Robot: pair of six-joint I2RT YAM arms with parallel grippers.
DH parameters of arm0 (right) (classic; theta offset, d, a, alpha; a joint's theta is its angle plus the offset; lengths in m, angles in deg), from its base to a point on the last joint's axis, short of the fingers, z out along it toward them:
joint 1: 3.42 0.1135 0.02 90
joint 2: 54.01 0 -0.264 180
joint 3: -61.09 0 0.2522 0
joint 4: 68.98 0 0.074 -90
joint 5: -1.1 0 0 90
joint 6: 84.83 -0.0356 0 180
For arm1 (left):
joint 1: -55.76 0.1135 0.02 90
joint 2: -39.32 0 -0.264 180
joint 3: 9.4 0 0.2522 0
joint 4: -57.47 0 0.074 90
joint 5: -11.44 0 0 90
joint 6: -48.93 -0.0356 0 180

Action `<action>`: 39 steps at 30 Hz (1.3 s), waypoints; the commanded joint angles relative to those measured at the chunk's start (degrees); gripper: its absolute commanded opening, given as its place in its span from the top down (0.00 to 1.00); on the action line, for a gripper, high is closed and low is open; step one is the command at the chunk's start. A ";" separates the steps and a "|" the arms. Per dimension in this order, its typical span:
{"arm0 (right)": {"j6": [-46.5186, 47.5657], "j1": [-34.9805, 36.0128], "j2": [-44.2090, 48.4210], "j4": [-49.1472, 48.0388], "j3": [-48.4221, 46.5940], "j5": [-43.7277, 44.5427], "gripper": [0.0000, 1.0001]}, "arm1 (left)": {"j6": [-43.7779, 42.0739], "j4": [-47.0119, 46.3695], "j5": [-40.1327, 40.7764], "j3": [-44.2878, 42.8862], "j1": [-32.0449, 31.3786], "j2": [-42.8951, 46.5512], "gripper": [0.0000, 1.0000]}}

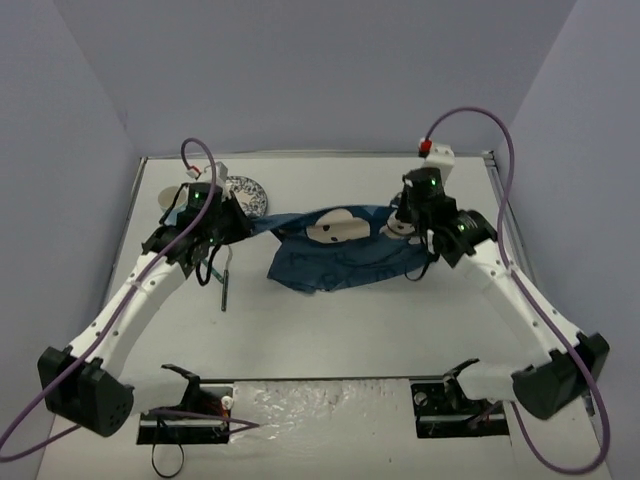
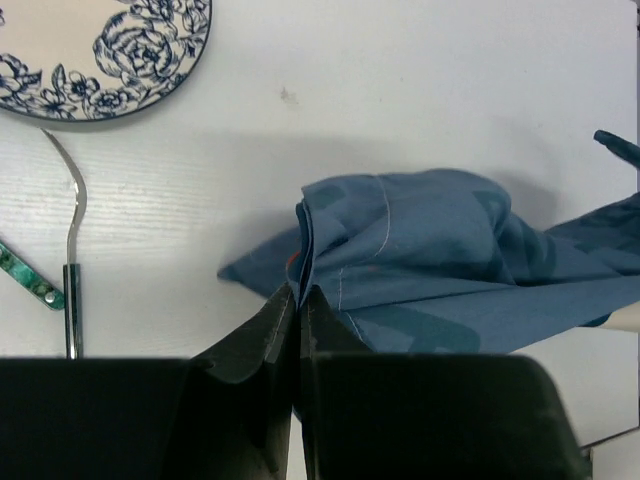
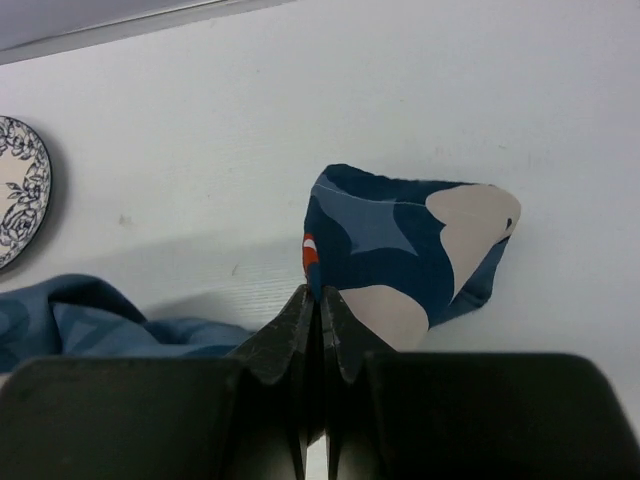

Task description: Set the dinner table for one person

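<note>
The blue cartoon-face cloth placemat (image 1: 340,250) hangs stretched between my two grippers over the middle of the white dinner table (image 1: 330,320). My left gripper (image 2: 299,292) is shut on the placemat's left corner (image 2: 420,250). My right gripper (image 3: 320,295) is shut on its right corner (image 3: 400,240), which folds over the fingers. A blue floral plate (image 1: 247,192) lies at the back left, also in the left wrist view (image 2: 110,50). A fork (image 2: 72,250) and a green-handled utensil (image 2: 30,280) lie below the plate; a dark utensil (image 1: 224,285) lies by the left arm.
A red and white cable connector sits on top of my right arm. The table's metal rim (image 1: 300,154) runs along the back wall. Cables loop from both arms.
</note>
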 commanded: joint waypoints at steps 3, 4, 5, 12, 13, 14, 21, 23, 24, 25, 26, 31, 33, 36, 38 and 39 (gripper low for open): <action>-8.25 0.54 11.42 -4.77 23.57 -1.60 0.81 | 1.84 -2.15 2.05 13.43 0.20 6.35 1.00; -9.89 0.63 12.28 -5.27 26.80 -2.81 0.74 | 2.48 -3.00 1.77 15.79 0.18 6.76 1.00; -11.41 0.73 13.04 -5.78 29.69 -3.87 0.65 | 3.14 -3.62 1.52 17.87 0.18 7.12 1.00; -14.23 0.65 18.21 -5.63 33.20 -5.32 0.24 | 3.06 -4.19 0.70 25.10 0.13 9.68 1.00; -14.23 0.68 17.54 -5.58 32.67 -4.74 0.23 | 2.78 -4.07 0.90 25.42 0.15 9.80 1.00; -14.32 0.74 16.05 -5.42 32.15 -3.67 0.22 | 2.75 -3.96 0.99 25.78 0.13 9.83 1.00; -22.41 -1.36 6.56 -3.59 30.40 2.23 0.23 | 2.75 -4.54 1.25 26.04 0.09 9.56 1.00; -23.81 -2.89 3.70 -3.68 29.89 3.36 0.24 | 2.65 -4.62 1.48 26.01 0.11 9.60 1.00; -24.02 -3.51 2.18 -3.77 29.24 4.22 0.26 | 2.57 -4.54 1.49 25.97 0.16 9.56 1.00; -24.13 -4.16 0.83 -3.94 28.67 4.74 0.27 | 2.52 -4.48 1.49 25.95 0.18 9.51 1.00; -23.89 -5.13 -0.45 -4.39 28.08 4.51 0.28 | 2.52 -4.47 1.45 25.91 0.18 9.39 1.00; -21.74 -9.06 -6.98 -7.26 24.80 2.33 0.28 | 2.52 -4.62 1.00 25.55 0.14 8.92 1.00; -21.63 -9.31 -8.93 -7.78 23.71 2.31 0.28 | 2.48 -4.57 0.90 25.36 0.11 8.69 1.00; -21.64 -10.10 -12.31 -9.06 21.93 1.97 0.29 | 2.34 -4.68 0.64 25.10 0.13 8.43 1.00; -21.72 -10.47 -14.65 -9.45 21.00 1.99 0.31 | 2.25 -4.56 0.52 24.97 0.17 8.30 1.00; -21.82 -10.73 -15.57 -9.51 20.59 2.09 0.32 | 2.25 -4.51 0.52 24.92 0.12 8.24 1.00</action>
